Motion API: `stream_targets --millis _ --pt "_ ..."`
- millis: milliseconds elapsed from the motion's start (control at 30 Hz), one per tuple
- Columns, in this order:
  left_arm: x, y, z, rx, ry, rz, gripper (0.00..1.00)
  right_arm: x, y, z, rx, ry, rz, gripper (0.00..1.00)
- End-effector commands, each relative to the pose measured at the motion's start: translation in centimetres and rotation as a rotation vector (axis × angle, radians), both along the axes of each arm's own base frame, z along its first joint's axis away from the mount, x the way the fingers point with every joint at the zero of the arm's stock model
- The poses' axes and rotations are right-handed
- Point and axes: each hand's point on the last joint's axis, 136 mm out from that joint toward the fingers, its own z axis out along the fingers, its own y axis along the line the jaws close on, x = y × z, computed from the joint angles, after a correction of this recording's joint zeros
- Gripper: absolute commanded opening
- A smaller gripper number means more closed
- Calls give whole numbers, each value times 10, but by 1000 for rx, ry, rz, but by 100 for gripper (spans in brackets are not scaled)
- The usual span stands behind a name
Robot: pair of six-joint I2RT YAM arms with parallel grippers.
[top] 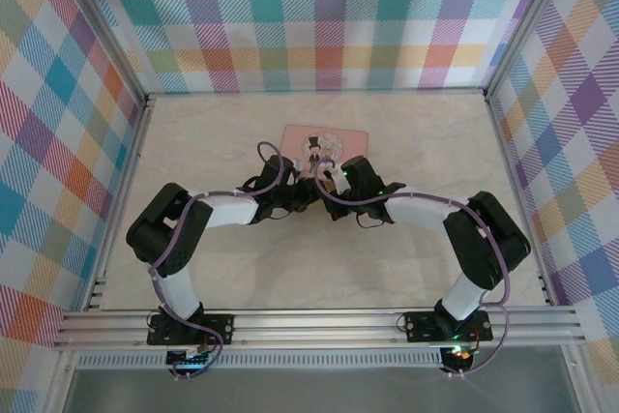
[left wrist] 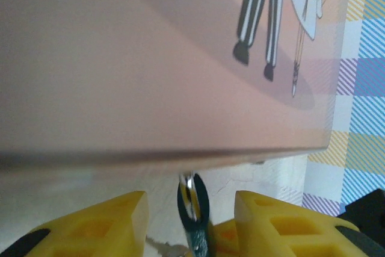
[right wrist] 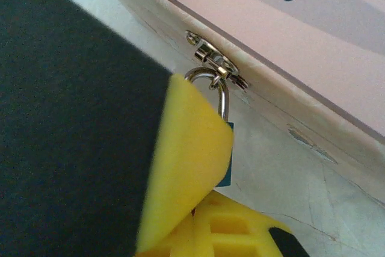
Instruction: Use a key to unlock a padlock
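At the pink tin (right wrist: 337,58), right fingers (right wrist: 186,167) clamp the key at the padlock (right wrist: 224,103); left fingers (left wrist: 102,221) gape around it.

The right pincer (right wrist: 219,173), gripping the key at the padlock (right wrist: 224,97), crowds the pink tin (right wrist: 301,28)'s edge; nearer table (top: 290,268) open.

walls: 3 plaid wall panels (top: 329,16) beyond and flanking left gripper (top: 293,196), right gripper (top: 327,191) | marble tabletop (top: 290,268) beneath both | aluminium rail (top: 319,321) behind

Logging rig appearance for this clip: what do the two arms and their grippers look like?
Both the left arm and right arm have white links, black joints and purple cables looped along them. The fingers are yellow, lattice-cut, with black patches.
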Motion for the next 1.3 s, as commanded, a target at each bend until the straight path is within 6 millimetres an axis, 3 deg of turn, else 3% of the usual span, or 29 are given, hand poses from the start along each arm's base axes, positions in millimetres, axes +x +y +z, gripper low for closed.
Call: stream_targets --millis 0,233,433,500,700,833,1267 --pt "2 -8 -4 -15 13 -2 36 -11 8 0 29 22 26 0" --pt "0 -8 -10 -19 31 -6 13 -11 6 5 24 11 23 4" --pt "-1 -7 -12 -25 44 -13 0 -12 -6 12 2 -2 -12 30" --pt "-2 -8 -11 -30 48 -18 0 -12 -13 15 -2 -8 -32 35" --pt "-2 -10 -8 -43 52 -25 0 -14 -22 20 21 -3 -61 36" --pt "-1 -10 -4 -49 50 -29 0 -12 -21 16 16 6 -61 41" --pt "-1 -11 1 -61 51 -39 0 -4 -8 5 -13 15 -46 42"
